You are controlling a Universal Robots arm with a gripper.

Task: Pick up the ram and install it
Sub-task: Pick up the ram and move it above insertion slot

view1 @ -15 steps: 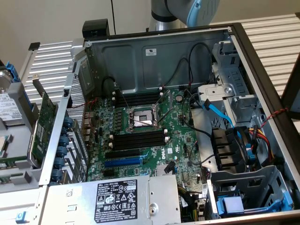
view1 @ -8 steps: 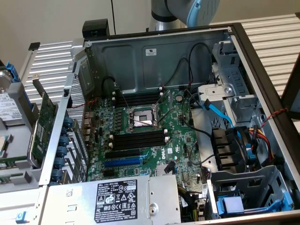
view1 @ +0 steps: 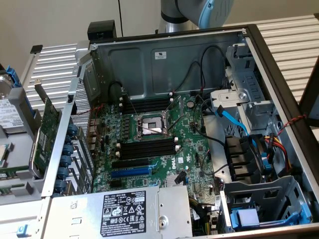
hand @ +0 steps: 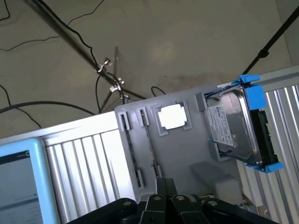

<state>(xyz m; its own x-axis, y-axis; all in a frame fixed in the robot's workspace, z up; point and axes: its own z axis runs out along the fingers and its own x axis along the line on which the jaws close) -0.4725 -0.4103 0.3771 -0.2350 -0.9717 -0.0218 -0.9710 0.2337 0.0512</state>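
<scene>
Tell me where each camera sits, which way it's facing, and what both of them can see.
Exterior view: sits off the arm and above, looking down into the open computer case at the motherboard; part of the robot arm shows behind the case.
Wrist view: rides on the wrist, looking down past the shut fingers at a grey parts tray, with floor and cables beyond.
Shared: the hard drive in its blue bracket, and the ribbed table.

Electronics lab, opened computer case [view1: 149,62], robot arm [view1: 199,11], slatted bench [view1: 55,62]
</scene>
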